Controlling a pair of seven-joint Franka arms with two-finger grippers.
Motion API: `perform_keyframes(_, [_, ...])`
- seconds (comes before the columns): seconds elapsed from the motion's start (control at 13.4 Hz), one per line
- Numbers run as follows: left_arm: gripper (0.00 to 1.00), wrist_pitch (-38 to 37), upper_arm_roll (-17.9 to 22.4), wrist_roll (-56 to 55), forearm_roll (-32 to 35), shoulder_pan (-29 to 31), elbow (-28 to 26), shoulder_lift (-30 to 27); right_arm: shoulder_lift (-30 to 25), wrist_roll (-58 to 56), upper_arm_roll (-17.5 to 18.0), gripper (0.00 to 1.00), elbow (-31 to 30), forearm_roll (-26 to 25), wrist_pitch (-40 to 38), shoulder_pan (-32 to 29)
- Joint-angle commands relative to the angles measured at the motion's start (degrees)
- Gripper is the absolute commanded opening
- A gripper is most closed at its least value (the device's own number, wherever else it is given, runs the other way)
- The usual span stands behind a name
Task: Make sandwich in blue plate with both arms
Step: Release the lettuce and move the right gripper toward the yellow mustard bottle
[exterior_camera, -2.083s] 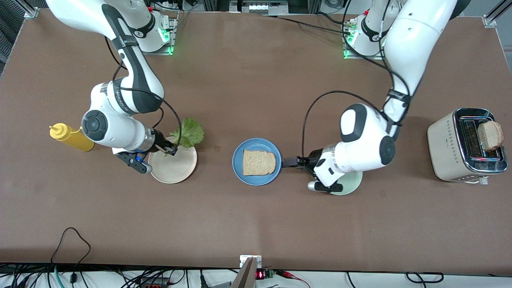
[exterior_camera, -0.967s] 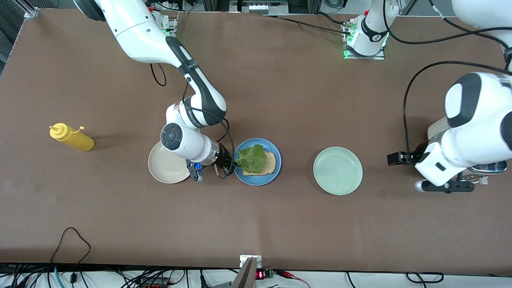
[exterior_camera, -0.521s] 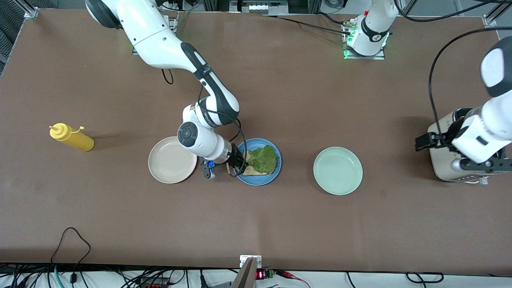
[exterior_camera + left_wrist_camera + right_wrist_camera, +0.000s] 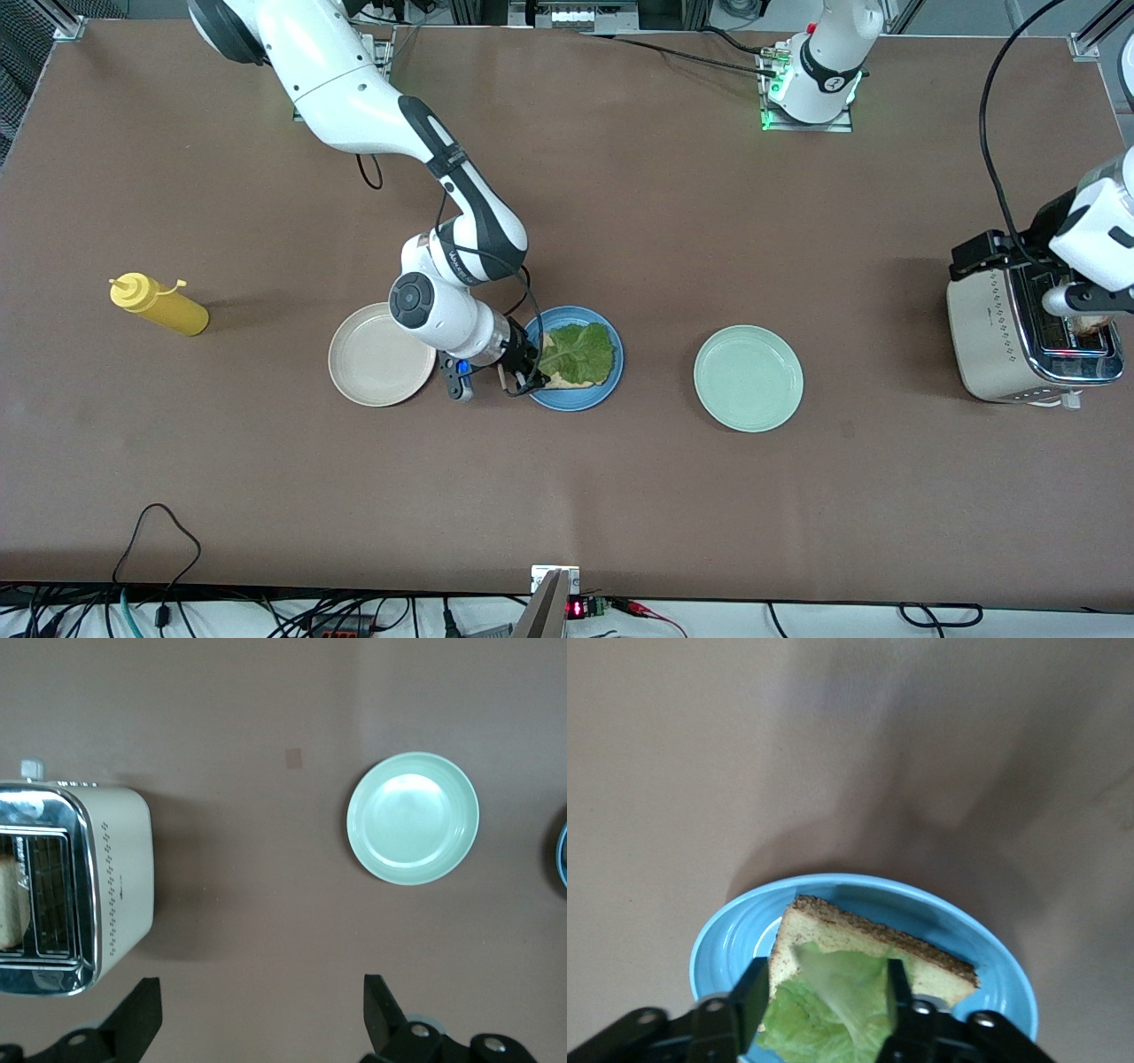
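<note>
A robotics lab: two white arms [image 4: 381, 97] are bolted to a brown table [image 4: 567, 496], with loose cables [image 4: 151, 540] and an electronics board [image 4: 589, 608] along the frame's bottom edge.

Both arms are glossy white shells broken by black joint bands; the right arm [image 4: 354, 80] has a round grey-black cap on its wrist joint and a small blue fitting by its black gripper. Thin black cables loop loosely off each forearm. The left arm [image 4: 1094, 235] rises from a white base [image 4: 811, 75] lit green.
</note>
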Motion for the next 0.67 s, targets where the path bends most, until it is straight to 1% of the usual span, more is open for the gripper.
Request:
perform_keyframes(0.0, [1.0,0.73,-0.53,-0.52,-0.1,0.05,-5.59,-4.72,-3.31,-0.96,-0.78,1.0,1.48,-5.35,-8.84,-2.23])
perform_keyframes(0.15, [1.0,0.64,-0.53,-0.44,-0.1,0.05,-6.73,-5.6,-6.92,-7.77,-0.78,1.0,1.58,-8.96,-15.87,-4.52])
perform_keyframes(0.3, [1.0,0.64,-0.53,-0.52,-0.1,0.05,-7.26,-5.78,-10.17,-15.69,-0.87,1.0,1.58,-10.72,-23.16,-7.85])
perform_keyframes(0.37, [1.0,0.82,-0.53,-0.61,-0.18,0.05,-7.53,-5.61,-11.67,-19.29,-0.87,1.0,1.49,-12.38,-26.15,-9.43])
perform_keyframes(0.52, [1.0,2.3,-0.53,-0.61,-0.18,0.05,-8.05,-4.82,-14.22,-26.67,-0.87,1.0,1.32,-17.47,-31.43,-11.63])
perform_keyframes(0.6, [1.0,2.4,-0.61,-0.61,-0.18,0.05,-8.32,-4.47,-15.53,-31.15,-0.87,1.0,0.97,-18.98,-34.33,-13.12])
